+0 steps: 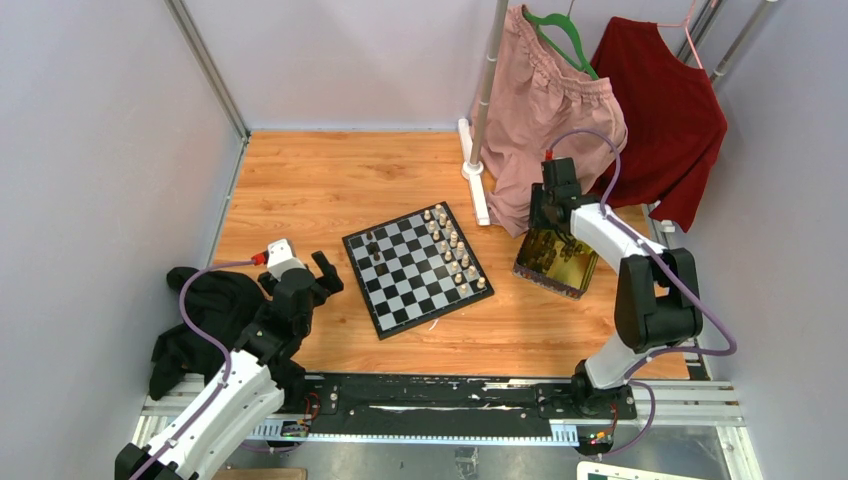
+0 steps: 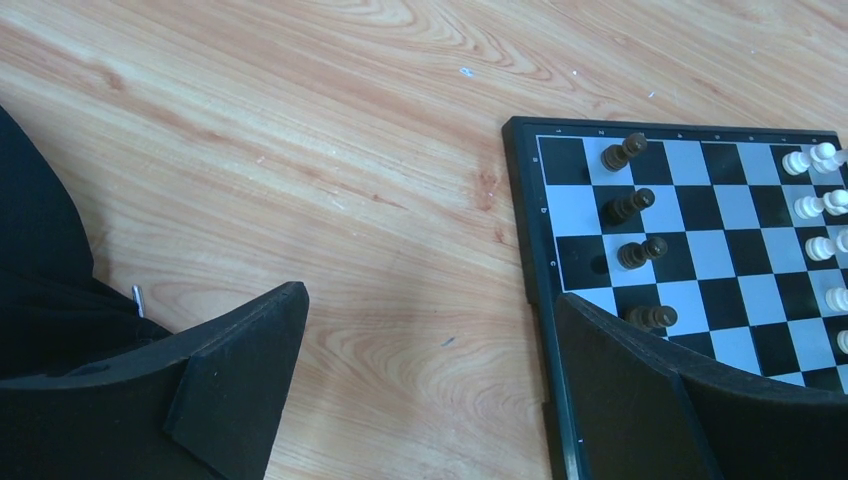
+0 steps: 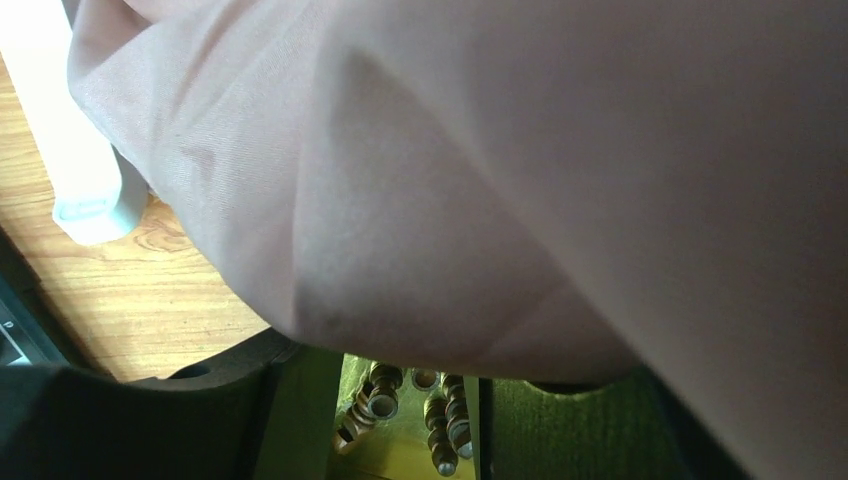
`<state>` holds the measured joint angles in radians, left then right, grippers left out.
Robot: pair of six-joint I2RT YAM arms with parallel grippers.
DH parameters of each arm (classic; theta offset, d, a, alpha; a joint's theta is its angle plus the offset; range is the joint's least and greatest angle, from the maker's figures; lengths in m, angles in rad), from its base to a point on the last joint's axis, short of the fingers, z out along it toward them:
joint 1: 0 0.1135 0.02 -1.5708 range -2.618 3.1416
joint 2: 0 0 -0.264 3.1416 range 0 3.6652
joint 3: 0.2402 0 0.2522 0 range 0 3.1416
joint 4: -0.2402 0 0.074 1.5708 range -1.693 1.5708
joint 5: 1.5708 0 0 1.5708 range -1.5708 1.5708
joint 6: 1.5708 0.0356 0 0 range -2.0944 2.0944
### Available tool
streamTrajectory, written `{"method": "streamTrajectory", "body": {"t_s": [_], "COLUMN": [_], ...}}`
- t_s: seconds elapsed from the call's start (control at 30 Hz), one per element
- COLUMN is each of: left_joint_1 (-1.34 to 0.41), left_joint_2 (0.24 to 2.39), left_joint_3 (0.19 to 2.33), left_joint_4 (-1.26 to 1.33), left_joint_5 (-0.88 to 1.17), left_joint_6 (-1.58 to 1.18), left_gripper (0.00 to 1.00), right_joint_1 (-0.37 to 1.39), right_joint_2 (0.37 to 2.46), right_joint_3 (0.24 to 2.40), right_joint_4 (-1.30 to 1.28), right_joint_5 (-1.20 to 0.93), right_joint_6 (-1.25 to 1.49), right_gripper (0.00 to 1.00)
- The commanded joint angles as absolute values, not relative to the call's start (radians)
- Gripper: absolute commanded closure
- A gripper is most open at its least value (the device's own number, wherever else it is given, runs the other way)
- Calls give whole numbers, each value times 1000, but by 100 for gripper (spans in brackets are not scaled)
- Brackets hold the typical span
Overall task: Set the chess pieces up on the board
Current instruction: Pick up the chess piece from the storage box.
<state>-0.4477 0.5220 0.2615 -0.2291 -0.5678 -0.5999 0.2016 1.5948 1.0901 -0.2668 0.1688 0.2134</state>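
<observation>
The small dark brown chess pieces (image 2: 628,205) are in 2 places. 4 of them stand in a line on the small flat black and white checked board (image 1: 415,290), near its left edge. More of them lie in a heap in the shiny gold tray (image 1: 568,268). The board lies in the middle of the light wooden table (image 1: 320,190), turned at a slant. Tiny cream white pieces (image 1: 452,248) stand in 2 rows along the board's right side. The gold tray sits to the right of the board, a little apart from it.

The right gripper (image 3: 405,385) hangs just above the gold tray. Its 2 black fingers (image 3: 290,420) have a gap between them, and dark pieces lie in that gap. The fingers do not pinch a piece yet.

The left gripper (image 2: 430,295) is wide open and holds nothing. It is low over the table by the board's left edge, and both fingers stop short of the board's edge.

A hanging pink cloth (image 1: 540,110) fills most of the right wrist view. A red cloth (image 1: 665,110) hangs beside it. A black cloth (image 1: 200,310) lies in a pile by the left arm.
</observation>
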Motion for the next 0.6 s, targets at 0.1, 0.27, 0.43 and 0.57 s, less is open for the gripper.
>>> {"method": "streamTrajectory", "body": {"t_s": [0.1,0.27,0.43,0.57], "left_joint_1": [-454,-454,-454,-454], "left_joint_2": [524,525,526,534], "left_joint_3": [249,249,247,248], "left_joint_4": [-192,-190,-188,-182], "left_joint_5": [-564,-564,-563,-560], "left_joint_6": [-584,-583,-583,-581], "left_gripper": [0,0,0,0], "right_joint_1": [183,183,174,170], "right_joint_2": [1627,1637,1641,1644], "right_joint_3": [1101,1097,1083,1074], "right_joint_4": [-247,-242,-230,-222], "right_joint_5": [129,131,128,121], "right_joint_6": [227,229,234,235], "right_gripper": [53,55,58,61]}}
